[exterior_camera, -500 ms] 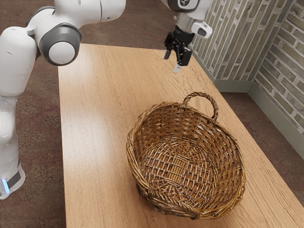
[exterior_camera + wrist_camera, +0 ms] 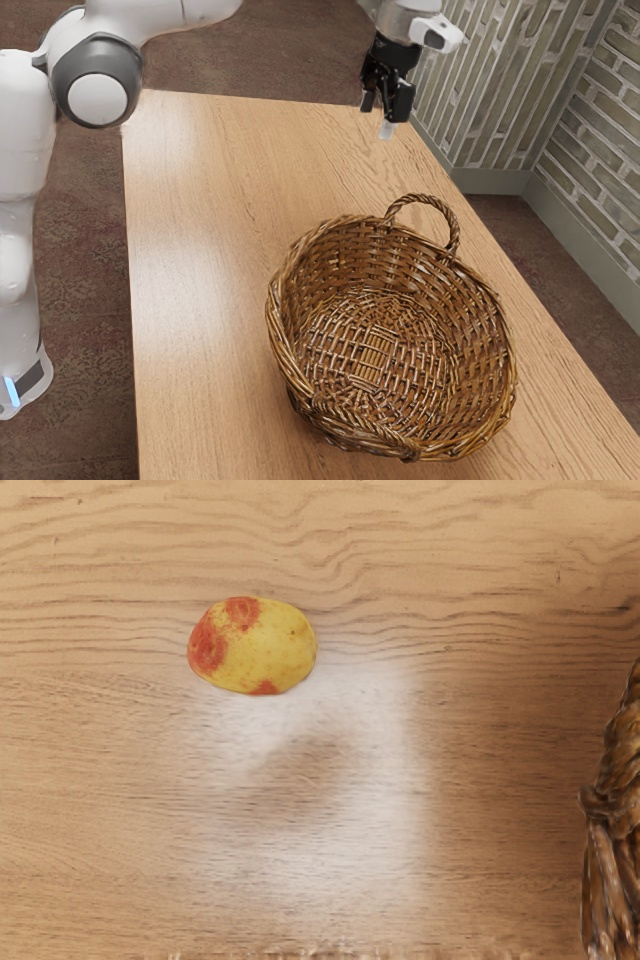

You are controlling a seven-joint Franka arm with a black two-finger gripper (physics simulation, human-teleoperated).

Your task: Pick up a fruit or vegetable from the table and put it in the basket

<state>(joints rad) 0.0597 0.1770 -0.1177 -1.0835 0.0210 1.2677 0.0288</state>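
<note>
My gripper (image 2: 377, 118) is raised over the far end of the table in the exterior view, open, its two fingers apart with nothing between them. A rounded yellow fruit or vegetable with red patches (image 2: 253, 646) lies on the tabletop below my hand in the wrist view. The brown wicker basket (image 2: 395, 440) stands on the table with its looped handle up, and its woven bottom is bare. Part of the basket's side (image 2: 612, 820) also appears in the wrist view, apart from the yellow-red piece.
The wooden table (image 2: 200, 300) extends past the basket on both sides. A brick-patterned wall (image 2: 500, 100) rises beyond the table's edge on the exterior view's right. The basket's handle (image 2: 425, 200) sticks up on the side toward my gripper.
In the exterior view my gripper has moved slightly up and toward the right, and the arm's elbow has shifted left and up. The basket has stayed where it was.
</note>
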